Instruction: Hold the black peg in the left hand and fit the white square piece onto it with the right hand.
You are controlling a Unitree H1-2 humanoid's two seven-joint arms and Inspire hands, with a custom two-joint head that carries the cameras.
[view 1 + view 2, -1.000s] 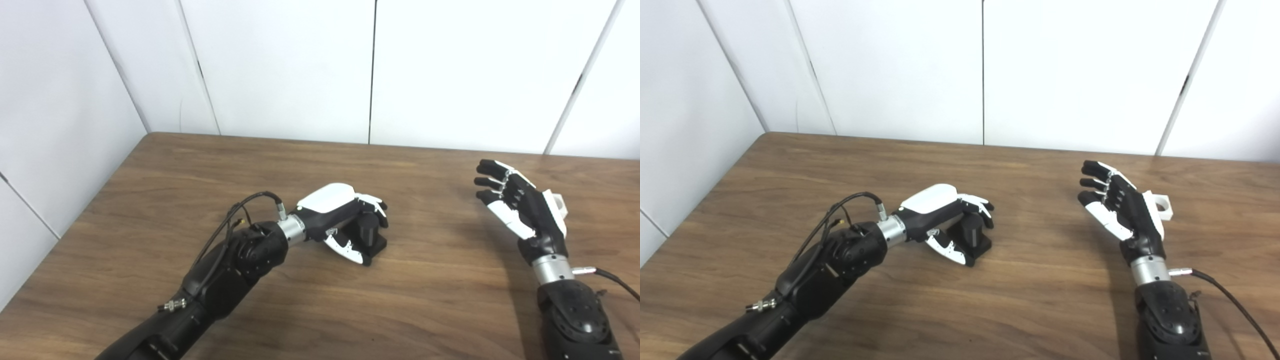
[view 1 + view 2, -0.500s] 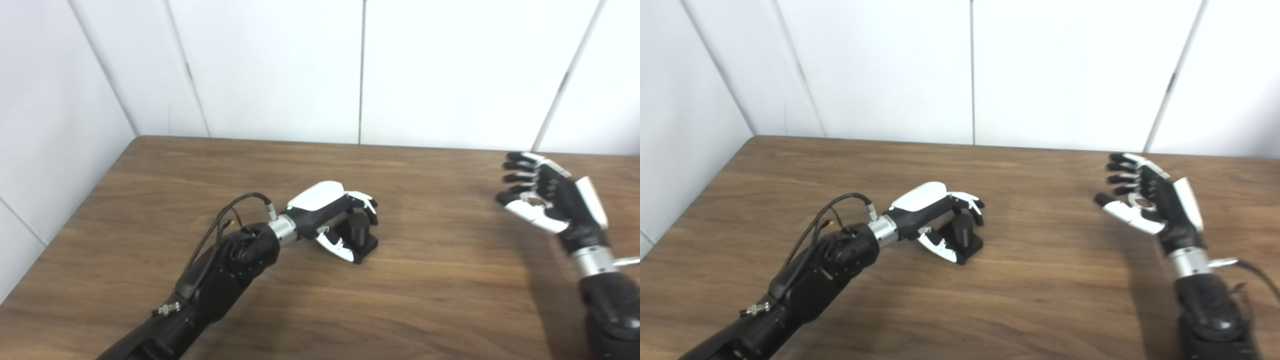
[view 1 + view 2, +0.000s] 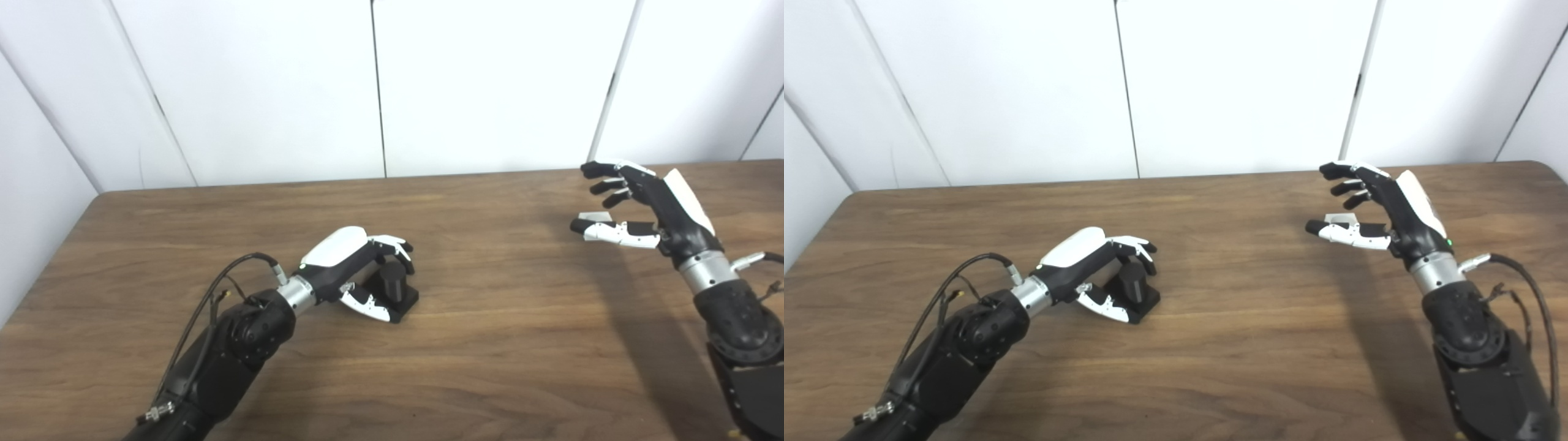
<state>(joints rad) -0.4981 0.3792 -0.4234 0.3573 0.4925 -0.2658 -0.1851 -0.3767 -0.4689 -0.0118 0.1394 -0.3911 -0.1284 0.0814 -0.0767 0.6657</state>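
The black peg (image 3: 393, 283) stands upright on its square black base on the wooden table (image 3: 502, 331), left of centre. My left hand (image 3: 346, 254) is curled around it, fingers over the peg's top and thumb against the front of the base. The white square piece (image 3: 594, 216) lies on the table at the far right, only a corner showing. My right hand (image 3: 652, 202) hovers over it, palm facing left and part open, thumb in front of the piece and fingers (image 3: 1344, 184) spread above and behind it. I cannot tell if it touches the piece.
White wall panels (image 3: 490, 86) close off the back of the table. The table's far right corner (image 3: 1546, 168) lies just beyond my right hand. A black cable (image 3: 1528, 288) loops from my right wrist, another (image 3: 211, 297) from my left forearm.
The camera has swung right, shifting the whole picture. My right hand has turned a little and reached over the white piece. My left hand has stayed curled on the peg.
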